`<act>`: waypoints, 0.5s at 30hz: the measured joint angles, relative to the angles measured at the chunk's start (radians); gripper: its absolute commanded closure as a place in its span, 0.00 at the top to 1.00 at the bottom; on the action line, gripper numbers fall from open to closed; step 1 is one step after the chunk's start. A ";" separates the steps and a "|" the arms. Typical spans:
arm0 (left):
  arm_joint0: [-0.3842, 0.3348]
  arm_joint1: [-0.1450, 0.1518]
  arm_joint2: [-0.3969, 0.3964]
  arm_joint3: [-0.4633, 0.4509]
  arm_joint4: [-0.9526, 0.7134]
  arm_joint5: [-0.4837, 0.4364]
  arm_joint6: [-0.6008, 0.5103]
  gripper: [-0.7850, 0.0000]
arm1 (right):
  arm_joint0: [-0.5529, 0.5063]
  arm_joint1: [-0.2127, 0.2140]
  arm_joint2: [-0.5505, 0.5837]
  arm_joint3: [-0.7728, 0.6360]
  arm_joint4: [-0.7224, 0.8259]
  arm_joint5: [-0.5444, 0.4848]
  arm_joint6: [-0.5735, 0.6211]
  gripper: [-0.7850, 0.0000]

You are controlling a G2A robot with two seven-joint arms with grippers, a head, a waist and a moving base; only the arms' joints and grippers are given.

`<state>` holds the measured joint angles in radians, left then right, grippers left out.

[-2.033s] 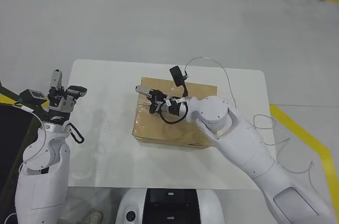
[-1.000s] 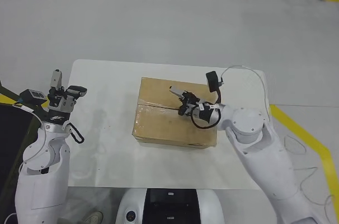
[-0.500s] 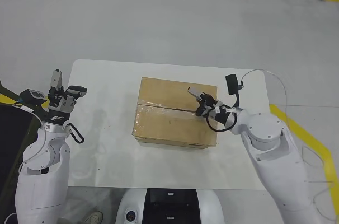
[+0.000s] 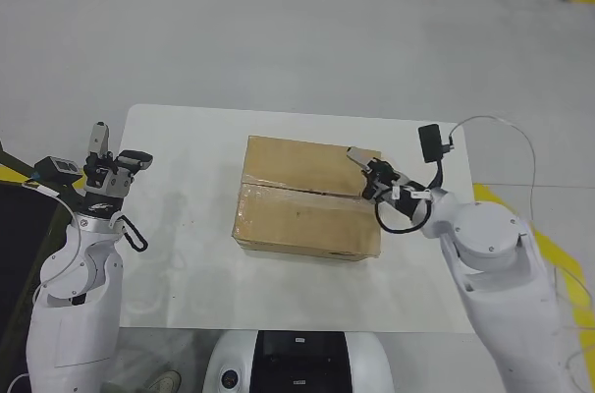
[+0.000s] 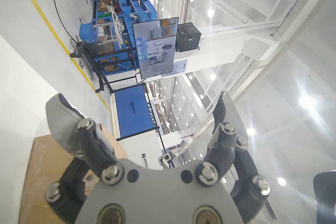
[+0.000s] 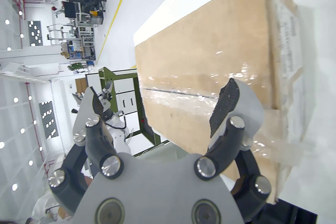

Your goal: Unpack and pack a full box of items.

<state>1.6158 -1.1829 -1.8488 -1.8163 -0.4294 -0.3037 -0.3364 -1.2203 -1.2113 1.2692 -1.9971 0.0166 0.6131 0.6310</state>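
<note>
the white table (image 4: pixel 180 285) lies closest, its near strip bare. at its left edge the left gripper (image 4: pixel 121 145) points upward, well apart from the box, with its two fingers spread wide and nothing between them. further in, about the middle of the table and a little to the right, sits the brown cardboard box (image 4: pixel 297 211). its top flaps are closed, and shiny clear tape (image 4: pixel 293 189) runs along the middle seam and down over the right end. a pale label (image 6: pixel 288 33) is stuck on that end. the right gripper (image 4: pixel 366 162) hovers over the far right part of the box top, beside the end of the seam. its fingers are spread and hold nothing; whether a fingertip touches the cardboard cannot be told. past the table is grey floor with a yellow line (image 4: pixel 533 236).
</note>
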 measured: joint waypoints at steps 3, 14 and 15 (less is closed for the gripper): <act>0.000 0.000 0.000 0.000 0.000 0.000 0.000 1.00 | 0.010 -0.007 -0.010 0.035 0.098 -0.065 0.009 1.00; 0.000 0.000 0.000 0.000 0.000 0.000 0.000 1.00 | 0.034 -0.011 -0.064 0.104 0.241 -0.091 0.112 1.00; 0.000 0.000 0.000 0.000 0.000 0.000 0.000 1.00 | 0.021 -0.008 -0.062 0.098 0.234 -0.071 0.122 1.00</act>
<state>1.6158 -1.1829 -1.8488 -1.8163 -0.4294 -0.3037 -0.3364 -1.1990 -1.2192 1.2072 -1.8991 0.2511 0.5421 0.7529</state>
